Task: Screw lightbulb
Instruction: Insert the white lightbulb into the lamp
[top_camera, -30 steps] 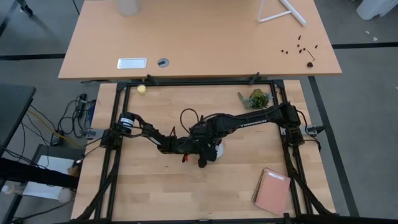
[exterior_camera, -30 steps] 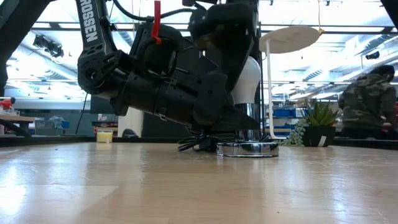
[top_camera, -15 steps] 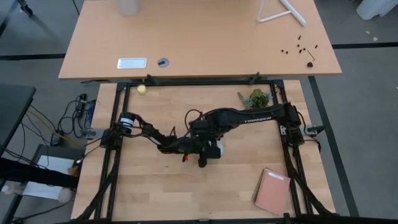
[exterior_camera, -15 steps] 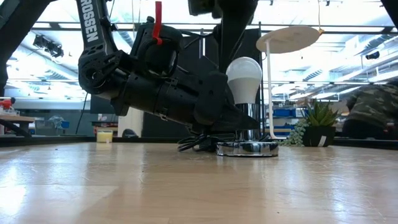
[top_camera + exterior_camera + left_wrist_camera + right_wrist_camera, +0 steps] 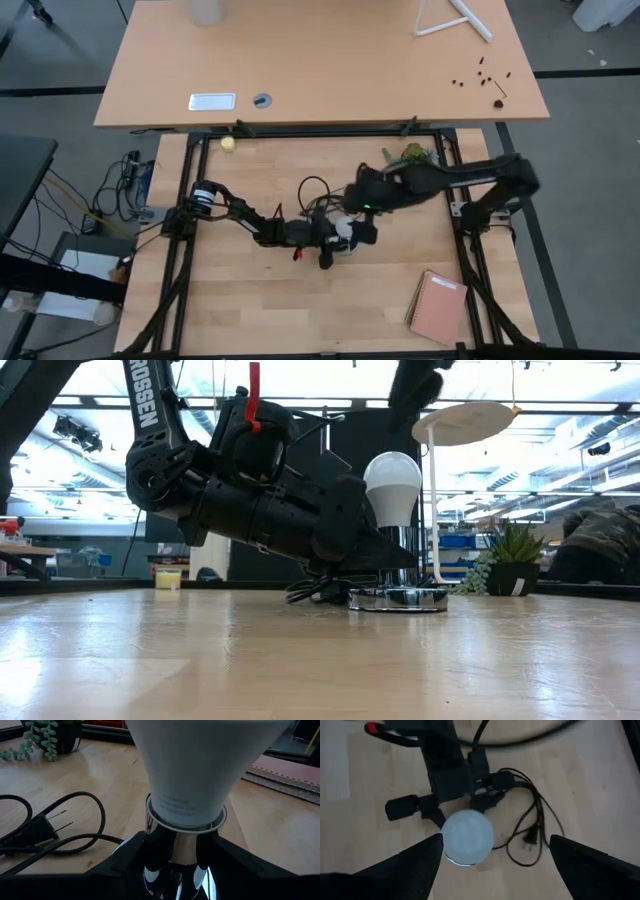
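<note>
With the right hand (image 5: 490, 865) wide above the lightbulb (image 5: 393, 482), a half-threaded bulb could tip from the left-hand-gripped (image 5: 172, 865) socket (image 5: 398, 597).

Tan desk (image 5: 320, 60) beyond the workbench, grey floor (image 5: 60, 60), bright ceiling lights (image 5: 560, 380)

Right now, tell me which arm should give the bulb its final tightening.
Probably the right. Its open gripper hangs above the lightbulb, fingers spread either side. The left gripper is shut on the socket, bracing it, so it should stay put.
</note>
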Tool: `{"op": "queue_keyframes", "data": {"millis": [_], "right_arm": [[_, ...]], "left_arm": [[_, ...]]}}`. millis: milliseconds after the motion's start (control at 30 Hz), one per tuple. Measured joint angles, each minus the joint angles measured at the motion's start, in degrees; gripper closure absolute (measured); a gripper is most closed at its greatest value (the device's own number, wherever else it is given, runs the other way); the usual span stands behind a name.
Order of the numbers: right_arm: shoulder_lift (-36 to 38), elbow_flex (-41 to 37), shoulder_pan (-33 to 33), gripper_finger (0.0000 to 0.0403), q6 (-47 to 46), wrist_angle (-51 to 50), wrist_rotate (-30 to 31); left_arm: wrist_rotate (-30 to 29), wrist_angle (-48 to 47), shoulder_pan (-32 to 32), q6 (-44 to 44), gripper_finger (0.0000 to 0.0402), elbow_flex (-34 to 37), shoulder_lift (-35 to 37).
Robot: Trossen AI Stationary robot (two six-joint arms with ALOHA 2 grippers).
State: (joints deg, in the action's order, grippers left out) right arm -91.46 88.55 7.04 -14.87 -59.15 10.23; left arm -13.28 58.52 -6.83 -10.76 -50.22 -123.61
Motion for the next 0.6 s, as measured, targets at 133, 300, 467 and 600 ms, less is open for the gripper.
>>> {"op": "queue_keyframes", "data": {"millis": [133,300,467,600], "right_arm": [[9.09,-17.52,2.1,0.0029,-1.56,17.99,1.23],[15.31,-36.8,4.46,0.0029,-1.59,40.79,5.18],[16.49,-50.17,5.38,0.003,-1.89,58.98,6.74],[14.6,-55.35,5.32,0.003,-1.38,70.02,6.57]], "left_arm": [[0.0,0.0,0.0,0.13,0.0211,0.02,0.0],[0.0,0.0,-0.02,1.54,0.0211,0.02,0.0],[0.0,-0.01,-0.02,1.63,0.0211,0.02,0.0],[0.0,-0.12,-0.02,1.7,0.0211,0.02,0.0]]}}
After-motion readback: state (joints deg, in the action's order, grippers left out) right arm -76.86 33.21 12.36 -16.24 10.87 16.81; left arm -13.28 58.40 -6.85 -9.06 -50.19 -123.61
